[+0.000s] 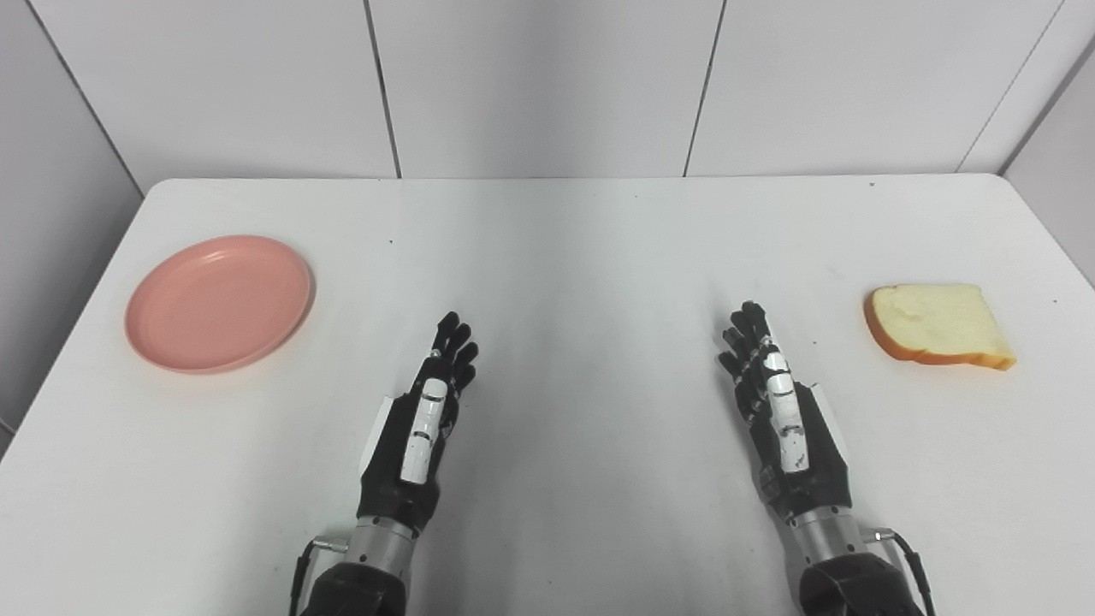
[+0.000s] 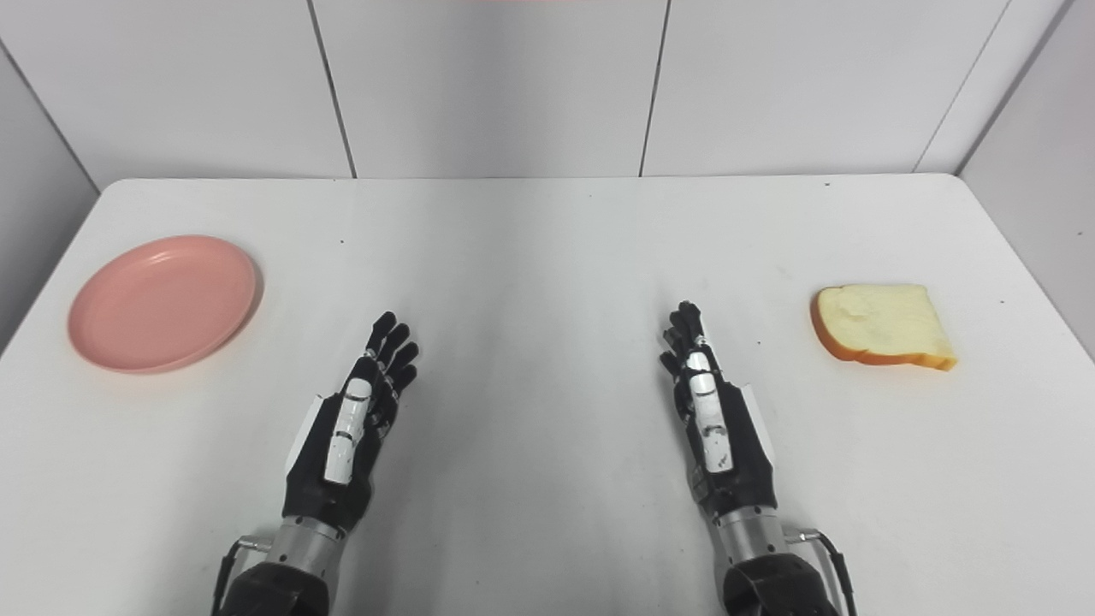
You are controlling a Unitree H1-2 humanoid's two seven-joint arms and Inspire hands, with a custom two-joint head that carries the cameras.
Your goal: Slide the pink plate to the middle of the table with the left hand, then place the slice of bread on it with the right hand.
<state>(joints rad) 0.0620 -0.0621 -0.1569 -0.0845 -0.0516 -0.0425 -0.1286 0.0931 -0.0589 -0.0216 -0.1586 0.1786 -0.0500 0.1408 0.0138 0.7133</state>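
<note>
A round pink plate [image 1: 219, 303] lies empty near the table's left edge. A slice of bread [image 1: 936, 326] with an orange-brown crust lies flat near the right edge. My left hand [image 1: 421, 423] rests edge-up over the near middle-left of the table, fingers straight and open, holding nothing, well to the right of the plate. My right hand [image 1: 780, 411] is held the same way at the near middle-right, open and empty, to the left of the bread. Both also show in the right eye view: the plate [image 2: 162, 302] and the bread [image 2: 881, 326].
The white table [image 1: 582, 257] ends at grey wall panels behind and has rounded far corners. Its left and right edges lie close to the plate and the bread. A few small dark specks mark the surface.
</note>
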